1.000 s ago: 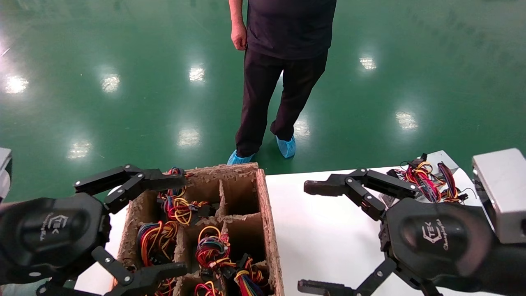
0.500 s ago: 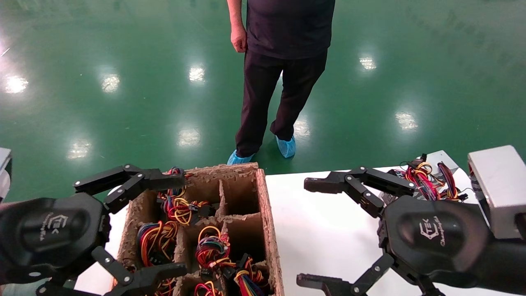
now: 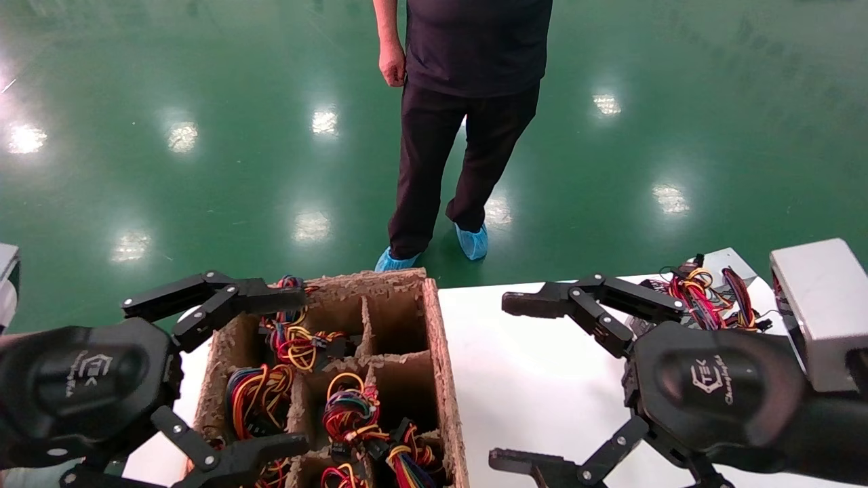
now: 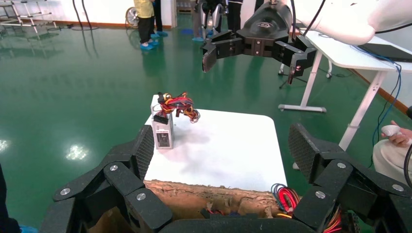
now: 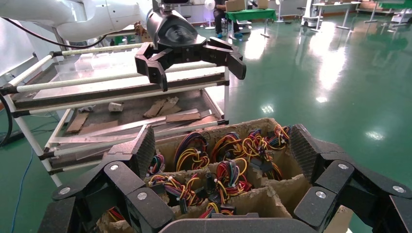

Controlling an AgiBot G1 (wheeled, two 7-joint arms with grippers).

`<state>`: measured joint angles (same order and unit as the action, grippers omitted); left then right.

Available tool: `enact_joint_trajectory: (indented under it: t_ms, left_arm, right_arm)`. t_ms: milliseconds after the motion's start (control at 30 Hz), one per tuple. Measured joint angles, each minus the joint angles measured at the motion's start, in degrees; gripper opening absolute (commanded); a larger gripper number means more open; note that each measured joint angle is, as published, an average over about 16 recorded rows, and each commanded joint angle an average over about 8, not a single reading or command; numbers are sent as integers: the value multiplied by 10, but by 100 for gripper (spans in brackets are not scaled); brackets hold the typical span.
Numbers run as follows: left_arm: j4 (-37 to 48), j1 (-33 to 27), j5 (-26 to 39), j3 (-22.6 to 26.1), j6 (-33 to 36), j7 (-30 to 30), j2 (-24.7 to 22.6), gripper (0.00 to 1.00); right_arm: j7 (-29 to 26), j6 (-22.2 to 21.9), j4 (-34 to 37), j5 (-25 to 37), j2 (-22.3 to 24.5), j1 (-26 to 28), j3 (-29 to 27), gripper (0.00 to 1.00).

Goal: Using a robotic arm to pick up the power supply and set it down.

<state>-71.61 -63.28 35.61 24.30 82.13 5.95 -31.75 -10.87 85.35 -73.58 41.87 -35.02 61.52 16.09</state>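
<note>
The floor gleams, a glossy green finish mirroring the lights. The table is smooth matt white. The tray looks rough and fibrous, a brown pulp with ragged edges. The power supply shows dull silver metal, perhaps brushed, though it sits too far off to say, with plastic-coated wires. Both the left gripper and right gripper are matt black, their jaws faced with textured pads.

2 grippers, 1 left and 1 right; 1 power supply far right; 1 fibre tray; 1 person far.
</note>
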Motion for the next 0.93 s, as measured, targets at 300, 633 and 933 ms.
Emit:
enact_joint_trajectory:
  t_ms: [300, 633, 933]
  left_arm:
    - [0, 0, 0, 0, 0, 0, 0, 100]
    - [0, 0, 0, 0, 0, 0, 0, 100]
    - [0, 0, 0, 0, 0, 0, 0, 100]
  right_arm:
    - [0, -1, 0, 0, 0, 0, 0, 100]
    - [0, -1, 0, 0, 0, 0, 0, 100]
    - [0, -1, 0, 0, 0, 0, 0, 100]
